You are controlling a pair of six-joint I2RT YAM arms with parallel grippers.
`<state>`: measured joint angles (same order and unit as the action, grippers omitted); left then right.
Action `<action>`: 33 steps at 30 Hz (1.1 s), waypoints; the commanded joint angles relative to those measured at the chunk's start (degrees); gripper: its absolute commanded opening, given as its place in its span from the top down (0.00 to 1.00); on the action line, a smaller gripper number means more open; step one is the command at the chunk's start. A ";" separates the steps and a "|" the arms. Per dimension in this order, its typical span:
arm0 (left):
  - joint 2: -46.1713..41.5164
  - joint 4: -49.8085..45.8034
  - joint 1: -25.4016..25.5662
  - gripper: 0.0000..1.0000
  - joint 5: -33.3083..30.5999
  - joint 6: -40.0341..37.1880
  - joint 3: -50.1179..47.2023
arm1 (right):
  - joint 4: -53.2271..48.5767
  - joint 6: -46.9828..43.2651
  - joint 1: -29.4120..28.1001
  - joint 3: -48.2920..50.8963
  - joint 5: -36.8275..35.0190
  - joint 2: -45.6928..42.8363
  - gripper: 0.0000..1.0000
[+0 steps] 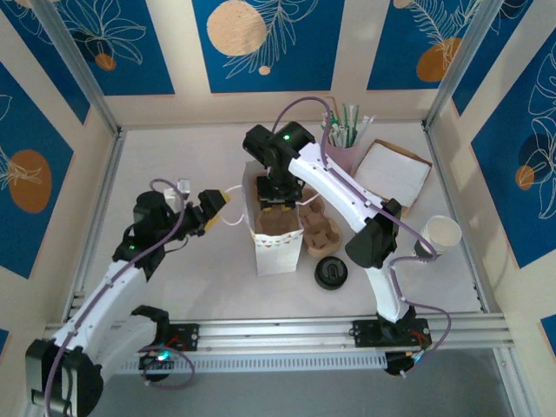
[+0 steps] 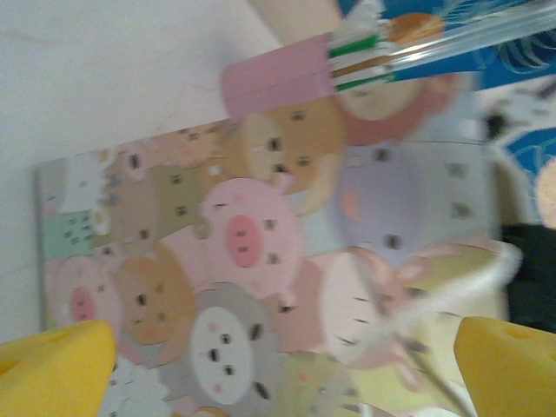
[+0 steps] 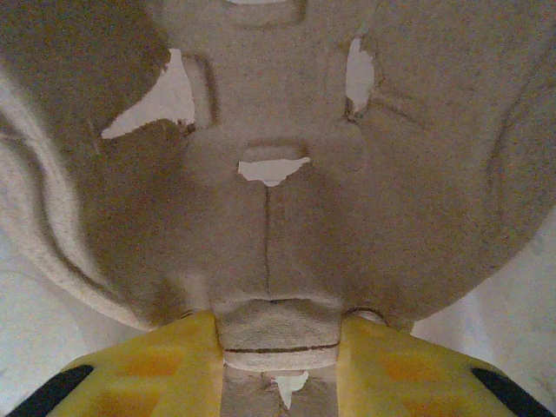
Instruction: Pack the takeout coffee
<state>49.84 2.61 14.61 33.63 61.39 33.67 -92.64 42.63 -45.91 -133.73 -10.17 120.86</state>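
Robot test booth: aluminium frame (image 1: 287, 328), printed backdrop panels (image 1: 261, 39).

White paper cup (image 1: 441, 233) — black-banded base; open-topped, at right edge of table (image 1: 174, 165)

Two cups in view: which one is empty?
The white cup at the far right: its open mouth shows nothing inside. The pink cup at the back is full of straws.
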 commanded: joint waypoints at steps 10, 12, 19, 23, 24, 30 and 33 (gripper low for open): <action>-6.53 -4.28 -0.53 0.00 -2.79 -2.58 1.95 | -9.05 0.07 -0.76 0.98 -1.42 -2.71 0.53; -7.41 -5.69 -0.51 0.00 -3.47 -3.48 2.56 | -9.05 0.19 -0.76 0.92 -1.60 -3.25 0.50; -8.77 -9.95 -0.55 0.00 -4.76 -5.90 4.81 | -9.05 0.65 -1.04 -0.09 -2.22 -5.14 0.46; -8.80 -10.64 -0.55 0.00 -5.01 -6.25 4.87 | -9.05 0.56 -1.20 -0.65 -2.22 -5.78 0.43; -8.89 -10.81 -0.53 0.00 -5.06 -6.33 4.93 | -9.04 0.46 -1.21 -0.72 -2.29 -5.83 0.43; -9.69 -15.05 -0.54 0.00 -6.66 -9.50 7.14 | -8.98 0.61 -2.20 -3.93 -2.97 -6.77 0.39; -10.61 -17.52 -0.55 0.00 -7.94 -11.21 8.79 | -8.89 0.52 -3.06 -6.94 -3.57 -7.25 0.35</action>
<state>40.86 -12.10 14.57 27.53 53.41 39.33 -92.82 42.44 -47.92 -137.38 -12.38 116.46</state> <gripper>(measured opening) 0.999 0.643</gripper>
